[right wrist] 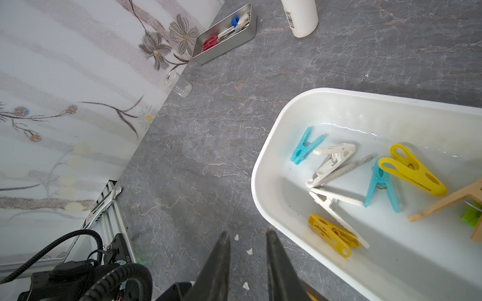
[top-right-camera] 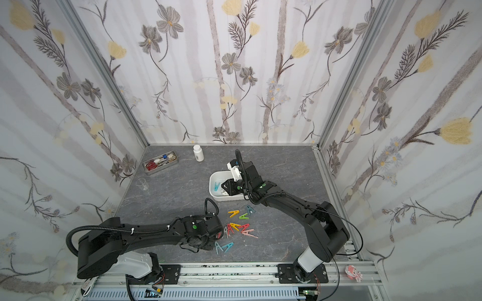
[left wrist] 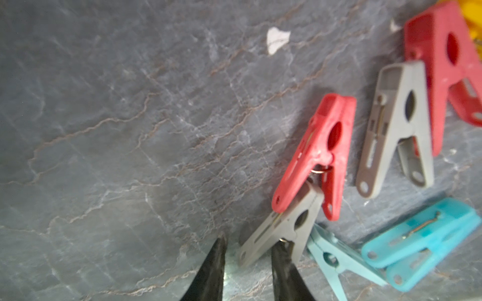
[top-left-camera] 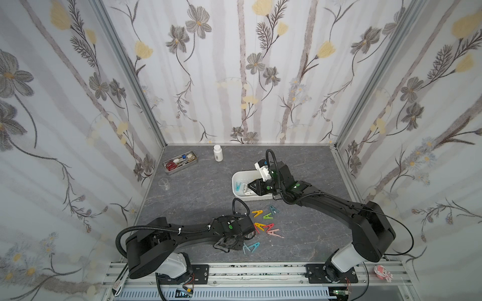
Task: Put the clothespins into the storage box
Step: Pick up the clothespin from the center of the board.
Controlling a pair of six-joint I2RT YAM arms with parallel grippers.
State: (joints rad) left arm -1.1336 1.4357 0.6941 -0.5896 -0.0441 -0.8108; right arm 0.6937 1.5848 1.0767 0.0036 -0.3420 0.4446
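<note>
Loose clothespins lie on the grey table near the front: yellow (top-left-camera: 257, 213), green (top-left-camera: 267, 216), peach (top-left-camera: 275, 232) and a teal pair (top-left-camera: 251, 247). In the left wrist view a grey clothespin (left wrist: 283, 230) lies under a red one (left wrist: 315, 156). My left gripper (left wrist: 249, 250) is down at the table, open, with one leg of that grey clothespin between its fingers. The white storage box (top-left-camera: 236, 177) holds several clothespins, among them teal (right wrist: 305, 146), white (right wrist: 331, 164) and yellow (right wrist: 412, 169). My right gripper (right wrist: 247, 237) hangs open and empty over the box's left end, also seen in both top views (top-left-camera: 247, 189) (top-right-camera: 223, 187).
A grey metal tray of tools (top-left-camera: 180, 161) and a white bottle (top-left-camera: 217, 153) stand at the back. A small clear beaker (top-left-camera: 164, 183) sits by the left wall. Walls close three sides. A pink toy (top-left-camera: 381, 271) lies on the front rail.
</note>
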